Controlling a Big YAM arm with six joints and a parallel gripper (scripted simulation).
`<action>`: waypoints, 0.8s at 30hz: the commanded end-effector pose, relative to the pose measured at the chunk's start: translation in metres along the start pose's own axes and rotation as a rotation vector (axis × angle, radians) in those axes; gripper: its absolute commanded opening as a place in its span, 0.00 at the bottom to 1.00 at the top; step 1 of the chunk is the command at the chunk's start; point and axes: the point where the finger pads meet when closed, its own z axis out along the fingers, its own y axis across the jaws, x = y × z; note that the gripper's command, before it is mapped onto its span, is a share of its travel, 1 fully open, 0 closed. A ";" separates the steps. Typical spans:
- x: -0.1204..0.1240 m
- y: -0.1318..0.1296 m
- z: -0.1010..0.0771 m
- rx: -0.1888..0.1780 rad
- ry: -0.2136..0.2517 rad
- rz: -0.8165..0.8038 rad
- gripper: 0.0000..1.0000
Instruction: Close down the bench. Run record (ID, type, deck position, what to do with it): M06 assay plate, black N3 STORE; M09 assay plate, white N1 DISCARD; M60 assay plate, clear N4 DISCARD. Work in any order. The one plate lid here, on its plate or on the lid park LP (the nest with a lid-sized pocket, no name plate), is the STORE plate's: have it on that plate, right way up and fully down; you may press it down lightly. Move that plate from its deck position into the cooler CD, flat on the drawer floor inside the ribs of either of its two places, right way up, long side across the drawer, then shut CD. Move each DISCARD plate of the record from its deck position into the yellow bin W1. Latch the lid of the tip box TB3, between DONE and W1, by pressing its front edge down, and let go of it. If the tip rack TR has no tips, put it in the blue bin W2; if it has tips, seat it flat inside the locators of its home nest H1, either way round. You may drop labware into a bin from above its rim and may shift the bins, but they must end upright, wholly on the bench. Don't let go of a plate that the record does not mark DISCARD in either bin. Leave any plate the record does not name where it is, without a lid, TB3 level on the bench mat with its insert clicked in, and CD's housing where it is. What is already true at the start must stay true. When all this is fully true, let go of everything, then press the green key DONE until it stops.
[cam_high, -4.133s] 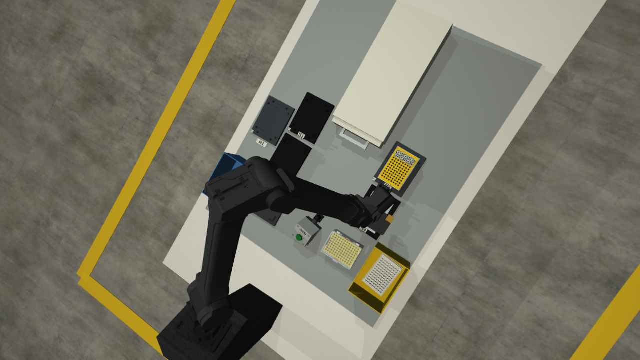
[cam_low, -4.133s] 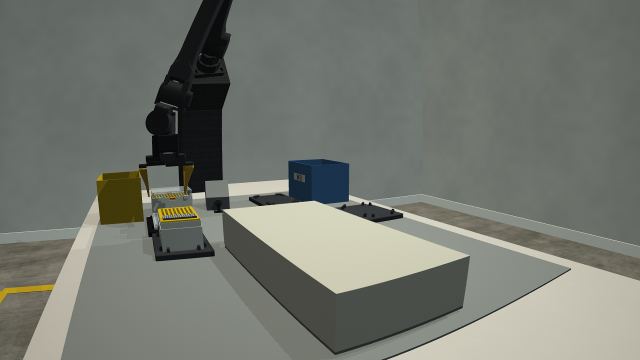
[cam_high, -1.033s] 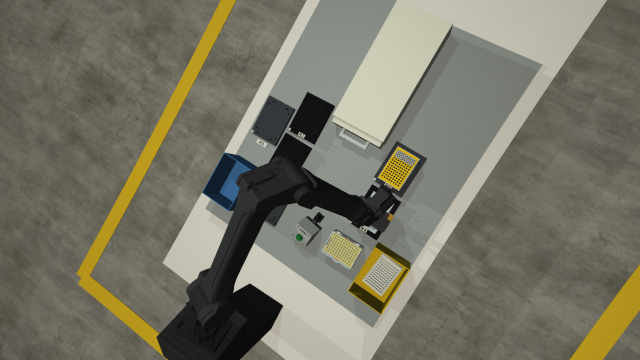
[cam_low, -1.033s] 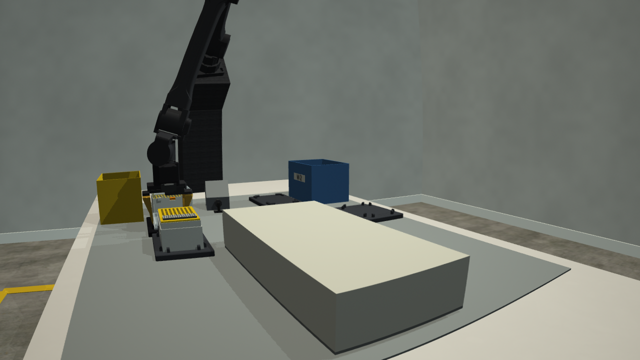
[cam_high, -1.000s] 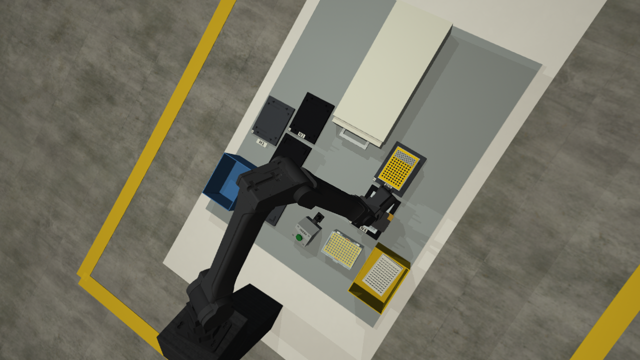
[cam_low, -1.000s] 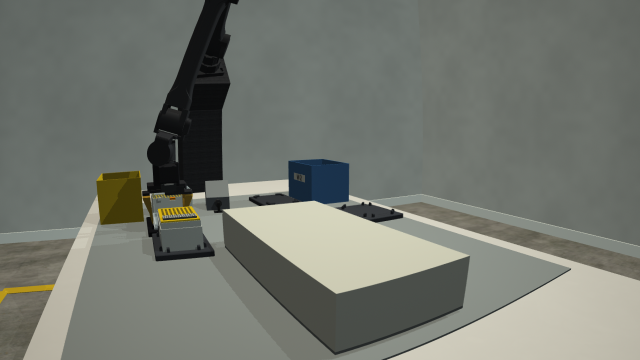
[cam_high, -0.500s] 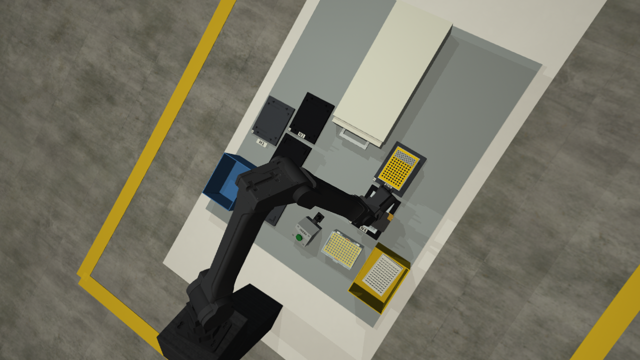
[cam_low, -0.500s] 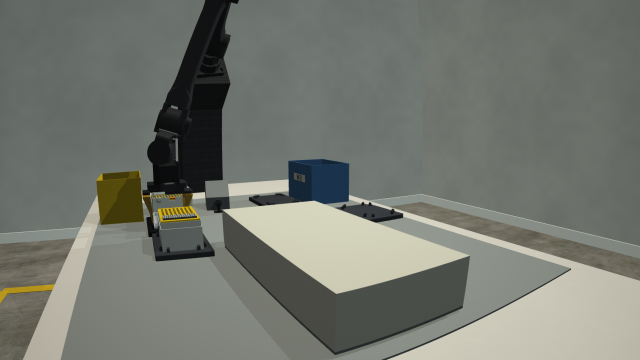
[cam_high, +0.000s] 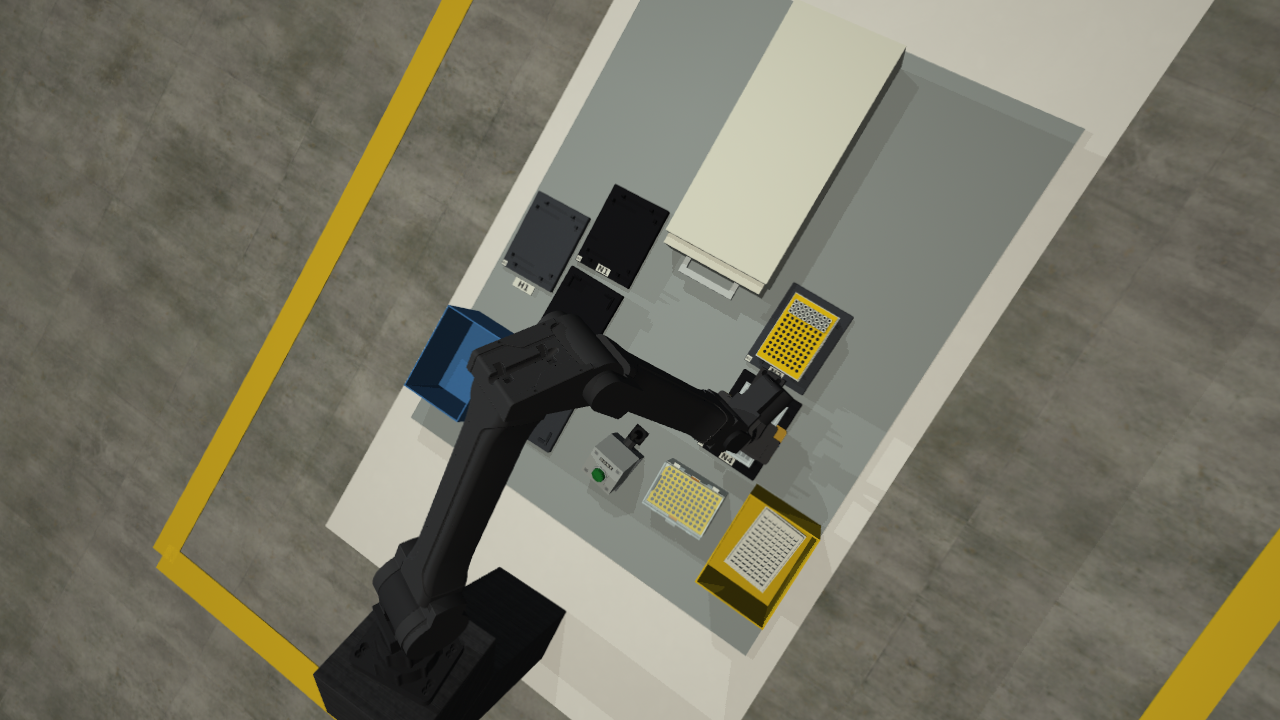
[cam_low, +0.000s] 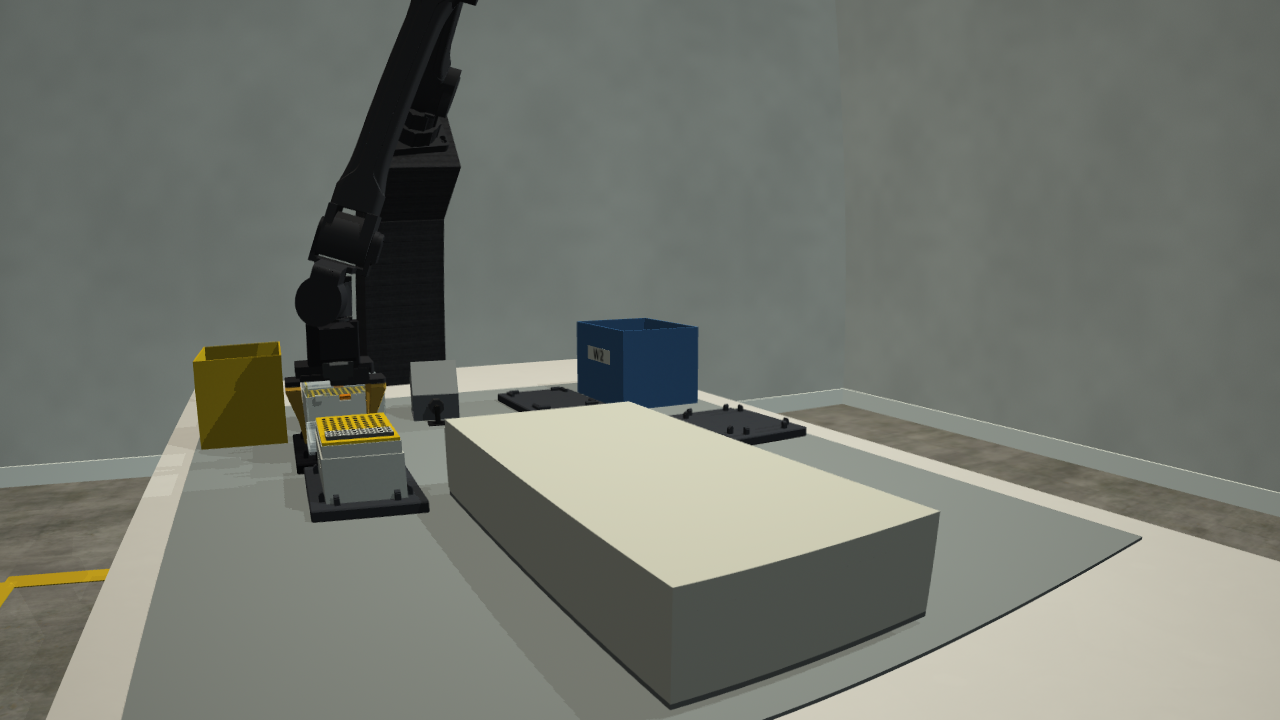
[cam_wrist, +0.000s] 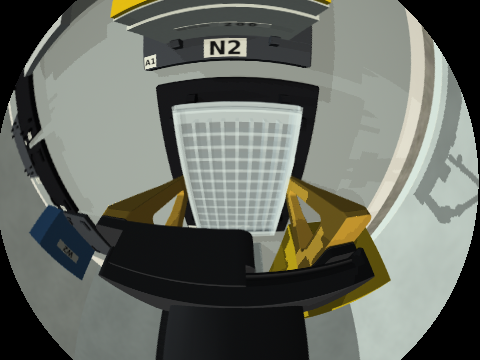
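My gripper is low over deck position N4, shut on the clear assay plate by its long sides. The plate lies level in its black nest; in the top and exterior views the gripper hides it. The white plate lies inside the yellow bin W1. The black plate sits on N3 by the cooler CD, whose drawer is shut. The tip rack, with some tips at one end, stands on N2 right behind the gripper.
Tip box TB3 stands between the DONE key and W1. Blue bin W2 is left of the arm. The empty nest H1 lies beside N3. The arm covers part of the left nests.
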 end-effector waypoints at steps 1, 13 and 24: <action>-0.010 -0.008 -0.011 0.011 -0.019 0.007 0.00; -0.010 -0.011 -0.024 0.015 -0.019 -0.001 0.00; -0.009 -0.010 -0.036 0.015 -0.019 -0.002 0.00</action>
